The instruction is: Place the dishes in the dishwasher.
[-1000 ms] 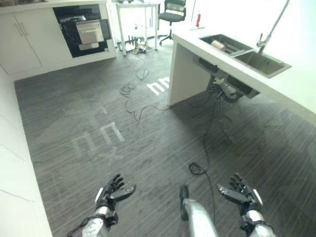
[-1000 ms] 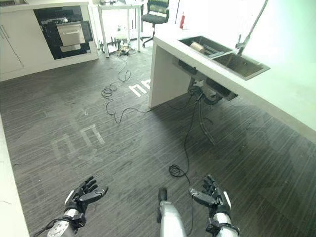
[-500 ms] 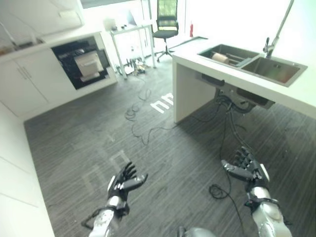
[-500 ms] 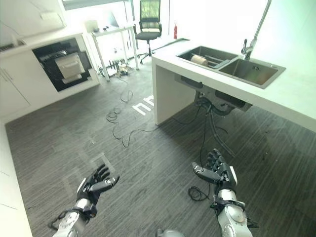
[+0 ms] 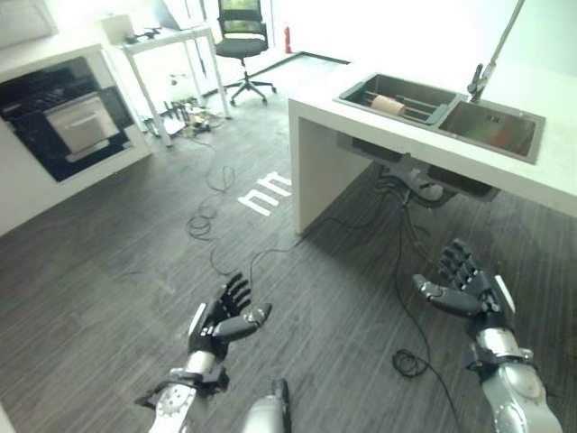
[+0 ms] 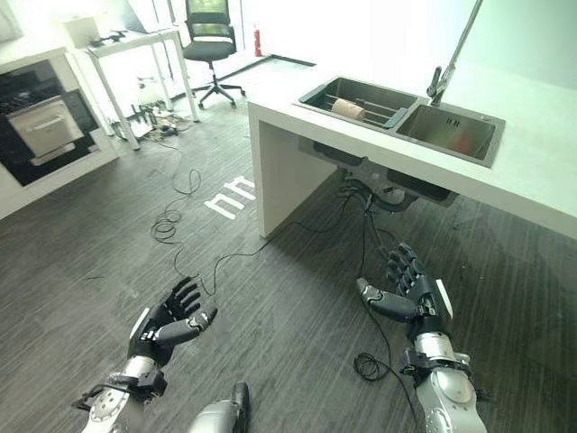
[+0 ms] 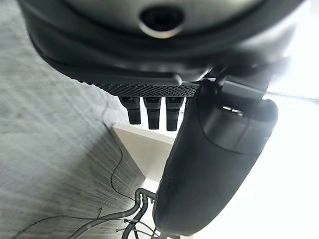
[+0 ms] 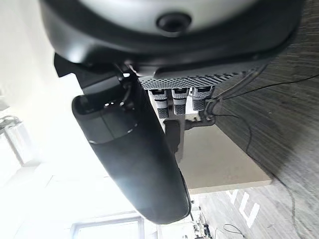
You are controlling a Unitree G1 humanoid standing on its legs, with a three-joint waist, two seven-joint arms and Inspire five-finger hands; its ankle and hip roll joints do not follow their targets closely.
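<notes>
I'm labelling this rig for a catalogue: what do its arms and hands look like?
Both arms are silver-grey metal, ending in dark collars at the wrists. The left hand and right hand are black, with jointed fingers and a thumb. A white patch runs along the outer edge of each hand.

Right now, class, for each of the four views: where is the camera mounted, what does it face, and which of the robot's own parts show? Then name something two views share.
Left eye view: on the head, looking down at floor and sink; left hand and right hand open.
Right eye view: beside it, same scene, both hands.
Left wrist view: on the left wrist, along its hand toward the counter.
Right wrist view: on the right wrist, along its hand toward the counter.
Shared: both eye views show the office chair.
</notes>
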